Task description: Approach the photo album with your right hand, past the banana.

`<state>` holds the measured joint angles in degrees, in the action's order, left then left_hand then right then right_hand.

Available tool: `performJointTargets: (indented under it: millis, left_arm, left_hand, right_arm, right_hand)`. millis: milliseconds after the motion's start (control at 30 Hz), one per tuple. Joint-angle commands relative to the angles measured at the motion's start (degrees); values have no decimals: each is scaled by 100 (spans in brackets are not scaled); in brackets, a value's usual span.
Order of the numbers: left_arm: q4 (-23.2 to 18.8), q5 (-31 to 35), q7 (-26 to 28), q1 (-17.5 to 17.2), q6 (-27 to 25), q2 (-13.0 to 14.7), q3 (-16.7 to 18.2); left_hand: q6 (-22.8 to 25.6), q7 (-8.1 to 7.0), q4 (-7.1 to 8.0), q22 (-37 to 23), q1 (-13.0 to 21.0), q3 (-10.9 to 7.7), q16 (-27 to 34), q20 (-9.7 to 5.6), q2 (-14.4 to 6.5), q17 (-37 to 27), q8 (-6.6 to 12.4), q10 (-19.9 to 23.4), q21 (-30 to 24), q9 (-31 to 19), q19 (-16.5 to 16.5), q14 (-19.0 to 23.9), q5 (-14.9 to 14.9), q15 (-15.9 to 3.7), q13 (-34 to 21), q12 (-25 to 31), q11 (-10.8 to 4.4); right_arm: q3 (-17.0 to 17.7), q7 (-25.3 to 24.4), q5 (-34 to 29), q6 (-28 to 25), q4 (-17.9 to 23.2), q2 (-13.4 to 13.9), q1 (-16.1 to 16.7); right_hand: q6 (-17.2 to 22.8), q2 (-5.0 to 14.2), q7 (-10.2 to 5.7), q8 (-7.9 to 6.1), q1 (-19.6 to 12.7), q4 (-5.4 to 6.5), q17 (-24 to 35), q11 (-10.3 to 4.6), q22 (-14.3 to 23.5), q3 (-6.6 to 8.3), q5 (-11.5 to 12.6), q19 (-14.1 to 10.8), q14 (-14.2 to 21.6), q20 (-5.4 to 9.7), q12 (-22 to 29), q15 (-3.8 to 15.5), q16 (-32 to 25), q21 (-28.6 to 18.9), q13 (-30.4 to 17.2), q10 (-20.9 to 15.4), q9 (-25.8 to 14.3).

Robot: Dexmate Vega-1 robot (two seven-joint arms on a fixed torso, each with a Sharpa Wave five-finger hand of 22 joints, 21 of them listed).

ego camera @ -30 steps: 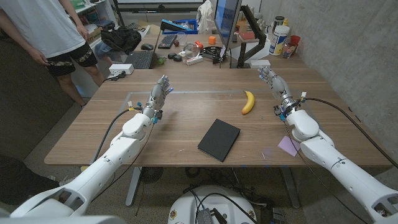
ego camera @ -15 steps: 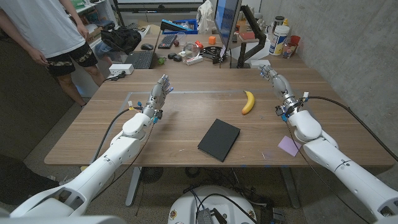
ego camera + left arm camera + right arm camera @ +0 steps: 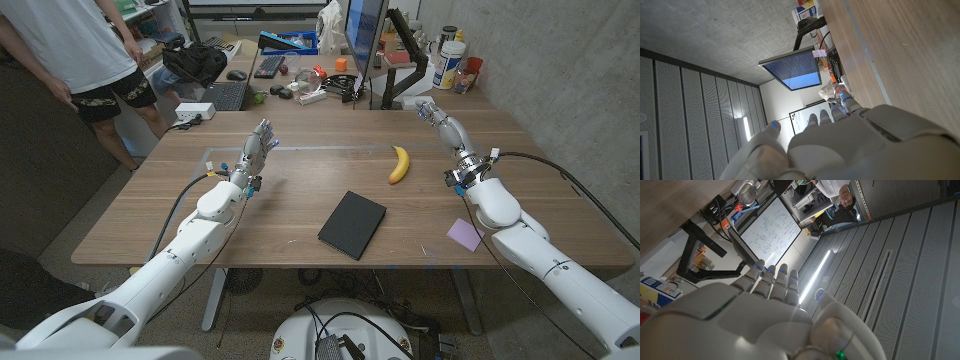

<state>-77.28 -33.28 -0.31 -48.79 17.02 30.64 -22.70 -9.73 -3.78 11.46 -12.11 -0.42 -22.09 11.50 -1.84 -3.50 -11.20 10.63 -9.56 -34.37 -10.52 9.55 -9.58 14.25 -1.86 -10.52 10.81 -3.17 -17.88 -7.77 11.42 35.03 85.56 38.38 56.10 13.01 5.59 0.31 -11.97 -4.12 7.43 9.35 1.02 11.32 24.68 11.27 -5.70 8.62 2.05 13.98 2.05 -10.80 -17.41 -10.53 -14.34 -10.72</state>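
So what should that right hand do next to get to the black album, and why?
Probably swing inward and down toward the photo album. The right hand is raised at the table's far right, open and holding nothing, while the banana lies between it and the album, so it likely has to pass over or beside the fruit.

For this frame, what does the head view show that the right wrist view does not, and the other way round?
Head view alone: the black photo album lying flat on the wooden table, the banana beyond it, a purple note by the right forearm, and the left hand held open.

Right wrist view alone: a whiteboard covered in writing and a lit ceiling strip.

Both: the right hand, open and holding nothing, its fingers spread, and the monitor arm.
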Motion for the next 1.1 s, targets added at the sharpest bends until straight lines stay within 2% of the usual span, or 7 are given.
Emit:
performJointTargets:
  millis: [33,1100]
  left_arm:
    - [-24,2,1,-19,3,17,11]
    - [14,25,-23,5,28,-2,-13]
  left_hand:
    - [-795,-18,5,-33,-6,21,51,-188,-703,-12,33,-839,-36,-23,1076,-1039,57,-62,-14,40,4]
    - [-785,-27,4,-30,-6,60,54,-180,-704,-9,35,-838,-58,-22,1086,-1035,81,-62,-13,45,13]
  right_arm:
    - [94,-183,-418,184,155,34,128]
    - [394,-748,-1859,654,584,77,454]
  right_hand:
    - [48,311,-23,-1,-70,-3,8,-10,14,41,-3,-33,59,392,11,0,25,-37,-14,-41,-15]
    - [165,310,-41,0,-184,-102,3,-40,10,101,-15,-61,167,410,10,34,36,-20,-14,-154,-14]
